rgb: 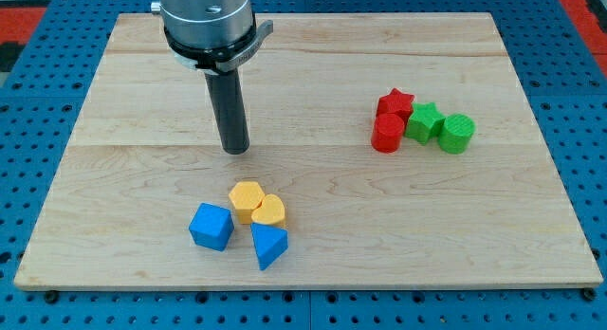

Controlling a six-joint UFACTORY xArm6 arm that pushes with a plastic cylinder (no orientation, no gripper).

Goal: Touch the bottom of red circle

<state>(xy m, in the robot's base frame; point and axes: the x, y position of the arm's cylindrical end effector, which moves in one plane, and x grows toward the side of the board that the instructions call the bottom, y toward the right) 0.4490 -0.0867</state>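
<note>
The red circle (pixel 387 134) is a short red cylinder at the view's right, touching a red star (pixel 395 104) just above it and a green star (pixel 424 121) to its right. My tip (pixel 235 150) rests on the board left of centre, far to the left of the red circle and a little below its level. The space under the red circle is bare wood.
A green circle (pixel 456 133) sits right of the green star. Below my tip lie a yellow hexagon (pixel 247 200), a yellow heart-like block (pixel 269 211), a blue cube (pixel 211 226) and a blue triangle (pixel 269 245). The wooden board (pixel 313 264) lies on blue pegboard.
</note>
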